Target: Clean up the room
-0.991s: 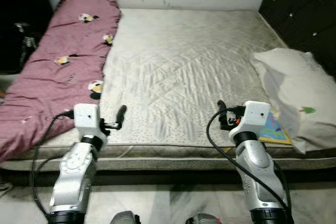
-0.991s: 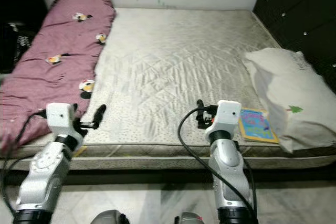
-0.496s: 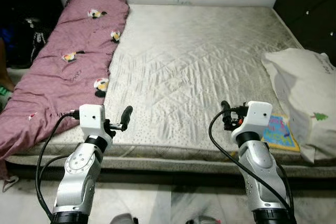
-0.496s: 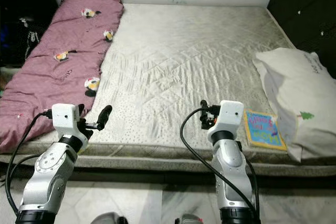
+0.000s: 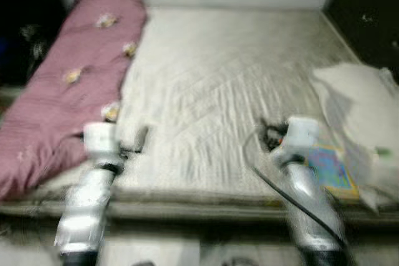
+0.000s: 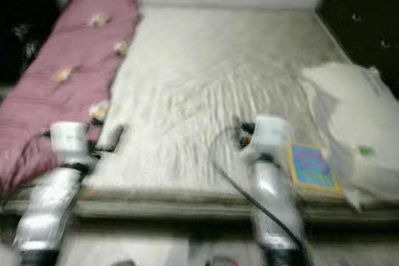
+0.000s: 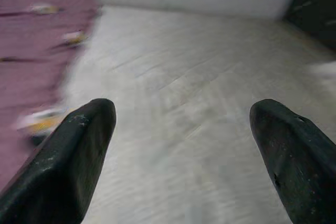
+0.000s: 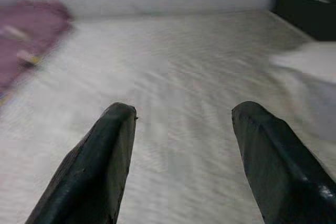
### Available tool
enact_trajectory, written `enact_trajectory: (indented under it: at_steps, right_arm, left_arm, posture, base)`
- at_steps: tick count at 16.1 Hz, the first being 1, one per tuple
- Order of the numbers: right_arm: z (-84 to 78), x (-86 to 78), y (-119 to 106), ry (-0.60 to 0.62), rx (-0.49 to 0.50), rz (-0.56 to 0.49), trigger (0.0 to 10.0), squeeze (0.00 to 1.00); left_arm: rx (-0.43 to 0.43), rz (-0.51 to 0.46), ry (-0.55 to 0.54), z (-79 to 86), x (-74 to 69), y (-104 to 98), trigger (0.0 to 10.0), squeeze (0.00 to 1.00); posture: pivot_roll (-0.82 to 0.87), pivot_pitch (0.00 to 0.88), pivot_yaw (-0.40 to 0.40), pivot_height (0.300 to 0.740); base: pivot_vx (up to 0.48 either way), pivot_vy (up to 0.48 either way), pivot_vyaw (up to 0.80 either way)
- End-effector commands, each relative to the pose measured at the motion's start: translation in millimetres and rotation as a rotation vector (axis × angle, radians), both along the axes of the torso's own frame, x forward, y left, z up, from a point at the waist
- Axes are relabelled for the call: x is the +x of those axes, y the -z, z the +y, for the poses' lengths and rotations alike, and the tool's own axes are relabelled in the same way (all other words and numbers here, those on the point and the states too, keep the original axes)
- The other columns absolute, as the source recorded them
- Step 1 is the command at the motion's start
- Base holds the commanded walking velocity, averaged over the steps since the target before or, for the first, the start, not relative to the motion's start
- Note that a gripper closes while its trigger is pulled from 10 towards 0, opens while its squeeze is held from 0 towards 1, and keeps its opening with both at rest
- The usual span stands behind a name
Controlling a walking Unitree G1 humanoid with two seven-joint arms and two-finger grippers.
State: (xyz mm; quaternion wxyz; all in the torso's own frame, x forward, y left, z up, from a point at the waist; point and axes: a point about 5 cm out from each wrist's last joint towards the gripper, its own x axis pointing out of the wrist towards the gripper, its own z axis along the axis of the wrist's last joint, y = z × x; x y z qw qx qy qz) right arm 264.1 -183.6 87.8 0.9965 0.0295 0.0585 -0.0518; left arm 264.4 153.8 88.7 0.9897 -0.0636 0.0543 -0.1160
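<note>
Change: since half a second ago the head views blurred and shifted, so your camera moved; things on the bed (image 5: pixel 237 79) kept their places.
Jaws: left gripper (image 7: pixel 184 129) and right gripper (image 8: pixel 181 129) both released, empty, above the near edge.
Left to do: pink blanket (image 5: pixel 68 85), pillow (image 5: pixel 361 110) and colourful book (image 5: pixel 333 169) lie untouched; tidying seems barely begun.

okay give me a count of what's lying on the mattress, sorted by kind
Pink blanket: 1
White pillow: 1
Colourful book: 1
Total: 3 things on the mattress
</note>
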Motion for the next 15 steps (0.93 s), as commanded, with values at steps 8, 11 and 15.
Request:
enact_trajectory:
  at_steps: [8, 11, 15]
  right_arm:
    - [13.1, 7.5, -9.2, -0.035, 0.034, -0.037, 10.0, 1.0]
    - [13.2, 7.9, -8.8, -0.034, 0.029, -0.033, 10.0, 0.0]
    - [12.8, 8.6, -8.2, -0.039, 0.024, -0.027, 10.0, 0.0]
  left_arm:
    - [0.037, 0.026, -0.048, 15.9, -0.8, 2.3, 10.0, 0.0]
    - [0.031, 0.031, -0.049, 15.7, -0.5, 2.8, 10.0, 0.0]
    - [0.024, 0.035, -0.048, 14.5, 0.0, 3.5, 10.0, 0.0]
  posture:
    - [-0.02, 0.0, -0.009, 0.74]
    - [-0.02, 0.0, -0.009, 0.74]
    - [-0.03, 0.0, -0.011, 0.74]
  base:
    - [0.0, 0.214, 0.0]
    - [0.0, 0.465, 0.0]
    - [0.0, 0.465, -0.78]
